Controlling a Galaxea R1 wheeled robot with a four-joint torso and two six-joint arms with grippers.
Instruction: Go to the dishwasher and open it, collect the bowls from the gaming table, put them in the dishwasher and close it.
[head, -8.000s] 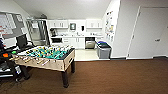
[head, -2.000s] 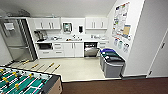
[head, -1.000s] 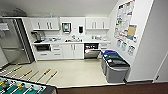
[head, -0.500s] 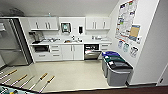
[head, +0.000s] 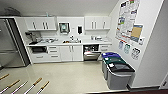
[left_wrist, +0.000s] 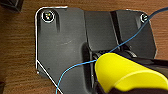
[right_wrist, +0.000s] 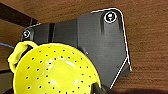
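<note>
Since the dishwasher (head: 91, 52) already sits open under the counter, between the white cabinet doors (head: 70, 53) and the recycling bins (head: 117, 71), our worry is those bins crowding the way in: we could clip them. A yellow colander-style bowl (right_wrist: 55, 72) sits large at our right wrist and a yellow bowl (left_wrist: 125, 73) at the left. Whether the fingers actually clamp them, we can't tell.

Office break-room kitchen.
White cabinets (head: 42, 23), a counter with a sink (head: 71, 41), a steel fridge (head: 10, 43), sorting bins (head: 117, 71) and wall posters (head: 127, 17) show it.
</note>
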